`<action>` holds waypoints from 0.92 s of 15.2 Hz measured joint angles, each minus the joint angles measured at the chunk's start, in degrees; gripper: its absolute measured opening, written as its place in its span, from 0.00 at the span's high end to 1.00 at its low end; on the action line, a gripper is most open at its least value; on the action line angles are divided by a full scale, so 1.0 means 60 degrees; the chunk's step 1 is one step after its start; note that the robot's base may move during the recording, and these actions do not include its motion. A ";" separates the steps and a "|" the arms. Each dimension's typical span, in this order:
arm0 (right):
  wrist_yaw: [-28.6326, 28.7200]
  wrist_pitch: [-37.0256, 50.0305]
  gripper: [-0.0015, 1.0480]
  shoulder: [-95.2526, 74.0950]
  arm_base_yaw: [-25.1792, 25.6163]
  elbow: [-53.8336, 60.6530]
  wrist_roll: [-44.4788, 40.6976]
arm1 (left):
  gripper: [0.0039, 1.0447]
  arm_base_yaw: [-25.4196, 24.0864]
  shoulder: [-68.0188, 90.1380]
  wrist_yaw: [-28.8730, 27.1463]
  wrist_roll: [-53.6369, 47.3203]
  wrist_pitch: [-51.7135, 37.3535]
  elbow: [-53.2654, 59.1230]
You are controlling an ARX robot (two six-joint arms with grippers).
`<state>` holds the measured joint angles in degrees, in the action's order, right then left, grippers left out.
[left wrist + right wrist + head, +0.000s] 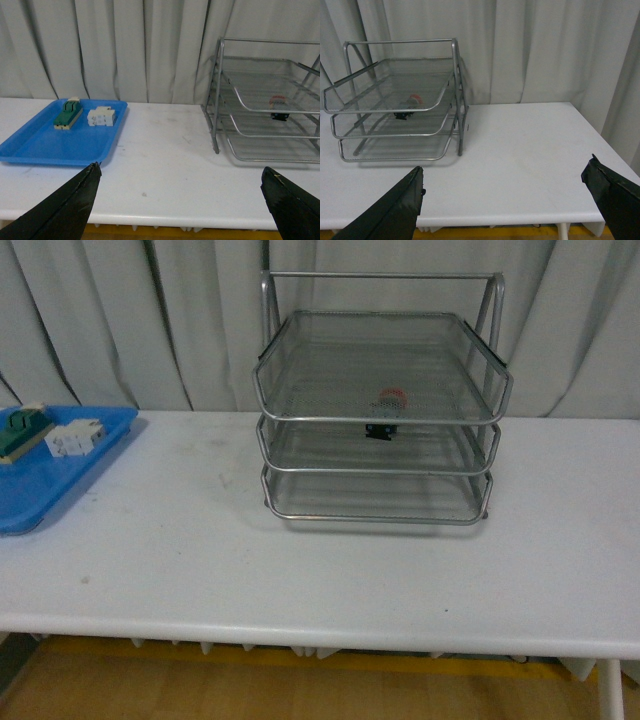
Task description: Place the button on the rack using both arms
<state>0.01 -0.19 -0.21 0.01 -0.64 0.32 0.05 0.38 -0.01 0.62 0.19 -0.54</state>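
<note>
White table | pale curtain behind | rack against it

- I find no text, label, brand, number or sign that I can read in any of my three views.
- The white terminal block and the green-and-beige connector block on my blue tray are too small for me to tell any print on them.
- The button in the rack sits behind wire mesh, so any marking on its body is hidden from me.
</note>
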 joint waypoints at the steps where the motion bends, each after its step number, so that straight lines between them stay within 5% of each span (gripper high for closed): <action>1: 0.0000 0.0000 0.06 0.0000 0.0000 0.0000 0.0000 | 0.06 0.0000 0.0000 0.0000 0.0000 0.0000 0.0000; 14: 0.0000 -0.0004 0.06 0.0000 0.0000 0.0000 0.0000 | 0.06 0.0000 0.0000 0.0000 0.0000 0.0000 0.0000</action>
<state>0.01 -0.21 -0.21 0.01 -0.64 0.32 0.05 0.38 -0.01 0.62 0.19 -0.54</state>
